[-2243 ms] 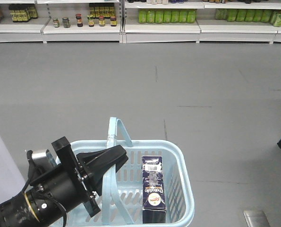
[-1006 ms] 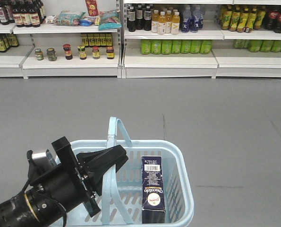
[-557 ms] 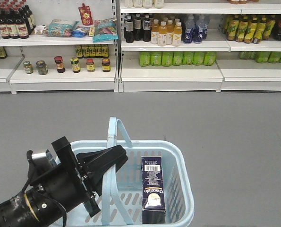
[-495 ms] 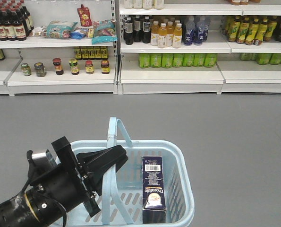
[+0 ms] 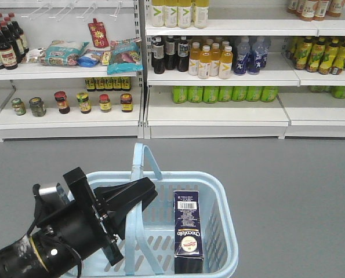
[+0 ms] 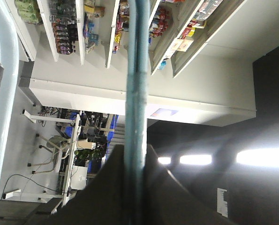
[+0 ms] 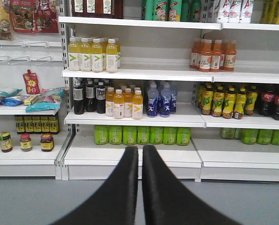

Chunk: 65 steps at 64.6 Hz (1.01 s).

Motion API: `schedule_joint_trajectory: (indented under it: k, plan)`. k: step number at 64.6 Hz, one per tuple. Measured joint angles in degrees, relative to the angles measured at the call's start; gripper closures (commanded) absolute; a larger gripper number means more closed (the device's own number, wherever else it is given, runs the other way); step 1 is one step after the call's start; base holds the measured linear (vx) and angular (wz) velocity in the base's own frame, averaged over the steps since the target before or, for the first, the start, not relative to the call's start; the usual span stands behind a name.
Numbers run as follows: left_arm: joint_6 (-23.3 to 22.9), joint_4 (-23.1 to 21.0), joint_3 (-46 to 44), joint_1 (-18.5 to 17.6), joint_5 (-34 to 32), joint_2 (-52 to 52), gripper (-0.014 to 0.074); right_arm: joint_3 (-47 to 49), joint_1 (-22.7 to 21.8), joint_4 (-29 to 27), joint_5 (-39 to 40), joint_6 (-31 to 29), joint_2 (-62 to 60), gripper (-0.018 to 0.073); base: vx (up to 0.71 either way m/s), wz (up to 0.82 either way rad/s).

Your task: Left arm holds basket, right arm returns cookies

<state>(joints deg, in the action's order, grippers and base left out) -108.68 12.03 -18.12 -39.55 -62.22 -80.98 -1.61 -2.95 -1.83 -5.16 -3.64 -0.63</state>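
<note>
- Smooth grey shop floor (image 5: 276,174) is running out to white store shelving (image 5: 218,113) along the far wall, stacked with bottles, jars and snack packs.
- One light blue slotted plastic shopping basket (image 5: 184,175) is showing up near the camera.
- One dark navy cardboard cookie box (image 5: 188,231) is sitting in the basket's right half, barcode end far, logo end near.
- Black left gripper (image 5: 146,194) is clamping the basket's raised handle (image 5: 136,168), with the bar passing between its fingers.
- Black blocky right gripper (image 7: 140,152) is facing the shelves, fingers pinched nearly together, carrying nothing.
- Six small jars (image 5: 82,102) are lining the low left shelf.
</note>
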Motion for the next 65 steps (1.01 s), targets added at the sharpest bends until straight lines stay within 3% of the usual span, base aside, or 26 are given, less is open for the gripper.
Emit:
schedule_joint_trajectory:
  k: [65]
  plan:
    - [0.0,-0.05,0.0,0.0,0.0,0.0,0.0596,0.0,0.0,0.0,0.0,0.0,0.0,0.0569,0.47,-0.04]
